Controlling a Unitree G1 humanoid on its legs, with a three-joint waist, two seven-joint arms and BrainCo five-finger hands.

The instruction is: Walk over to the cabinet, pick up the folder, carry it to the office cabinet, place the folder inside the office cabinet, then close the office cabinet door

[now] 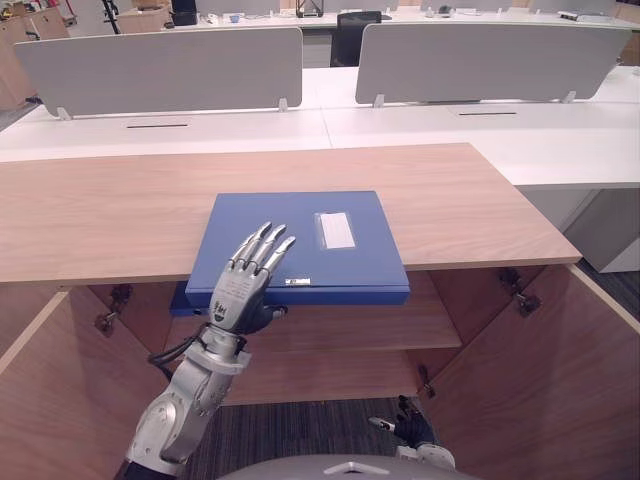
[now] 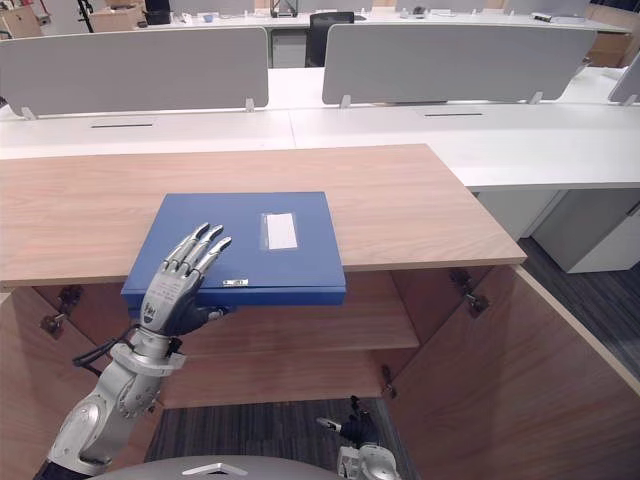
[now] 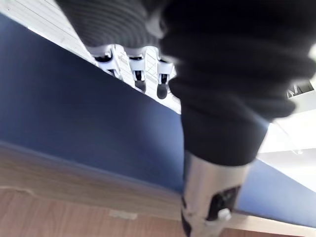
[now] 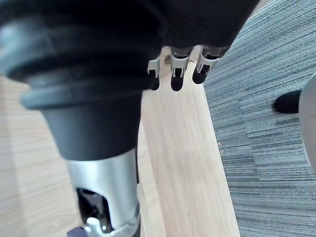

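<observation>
Folder: I see a flat blue rectangular folder (image 1: pixel 330 245) lying face-up on the light wooden cabinet top (image 1: pixel 110 210). Its near edge overhangs the cabinet's front lip. A pale rectangular label (image 1: pixel 335 230) sits on its upper face.

Left robot hand (image 1: pixel 238 290): it is at the folder's near left corner. The fingers (image 1: pixel 262 245) are straight and slightly spread, lying over the blue top face. The thumb is below the overhanging edge. In the left wrist view the folder's edge (image 3: pixel 74 123) runs between the fingers and the thumb. I cannot tell whether the thumb presses the underside, and I see no curl in the fingers.

Right robot hand (image 2: pixel 352 425): it hangs low in front of the cabinet, above the grey striped carpet (image 1: pixel 300 425). In the right wrist view its fingers (image 4: pixel 177 74) look relaxed and hold nothing. They sit over a wooden door edge (image 4: pixel 182 163).

Cabinet: both wooden doors stand open, the left door (image 1: pixel 50 400) and the right door (image 1: pixel 540 380). A wooden shelf (image 1: pixel 350 330) crosses the inside, just below the overhanging folder.

Background: white office benches (image 1: pixel 500 130) stand behind the cabinet, with grey divider panels (image 1: pixel 160 70) upright on them. A black chair (image 1: pixel 355 35) shows beyond the panels.
</observation>
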